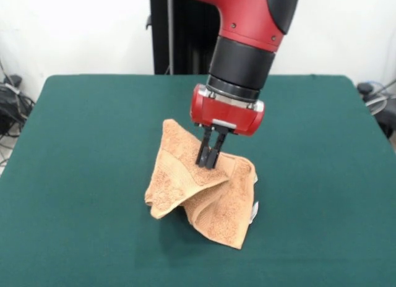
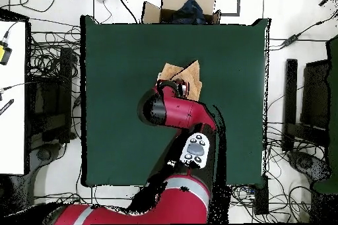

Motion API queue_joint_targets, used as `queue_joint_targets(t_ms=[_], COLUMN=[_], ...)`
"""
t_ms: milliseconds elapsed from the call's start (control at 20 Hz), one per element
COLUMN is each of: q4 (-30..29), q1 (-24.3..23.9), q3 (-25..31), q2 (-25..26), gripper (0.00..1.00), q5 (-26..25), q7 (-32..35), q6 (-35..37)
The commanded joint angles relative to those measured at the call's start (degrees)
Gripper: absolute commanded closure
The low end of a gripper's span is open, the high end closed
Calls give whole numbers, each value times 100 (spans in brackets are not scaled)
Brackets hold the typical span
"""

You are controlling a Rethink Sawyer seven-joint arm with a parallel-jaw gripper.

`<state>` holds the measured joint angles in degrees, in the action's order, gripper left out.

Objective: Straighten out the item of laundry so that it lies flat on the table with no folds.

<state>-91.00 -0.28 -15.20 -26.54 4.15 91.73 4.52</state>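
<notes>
Towel [image 1: 207,191] sits bunched and tented near the middle of the green desk [image 1: 80,151], its upper fold pinched between the closed jaws of the gripper [image 1: 209,158], lower edges resting on the felt.

We find a wide rectangular table [image 1: 93,151] with a dark green, felt-like top. A single item lies on it: a small orange-tan towel [image 1: 213,203], near the middle. The towel is not flat. Its lower edges rest on the green surface while the cloth rises into a crumpled, tent-like peak with several folds. A woven border band runs across one face, and a small white tag shows at one edge. In the overhead view, the table [image 2: 119,103] carries the towel [image 2: 191,76] toward its upper middle, part of it hidden.
</notes>
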Motion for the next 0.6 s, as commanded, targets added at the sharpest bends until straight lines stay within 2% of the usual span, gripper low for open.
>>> queue_joint_targets(t_ms=[50,450,600], q4=[340,834,887], q1=[-116,-569,-545], q3=[101,281,288], q2=[-147,-216,-167], gripper=[100,100,100], q5=[-100,-587,-555], q7=[405,-153,99], q6=[1229,1630,1694])
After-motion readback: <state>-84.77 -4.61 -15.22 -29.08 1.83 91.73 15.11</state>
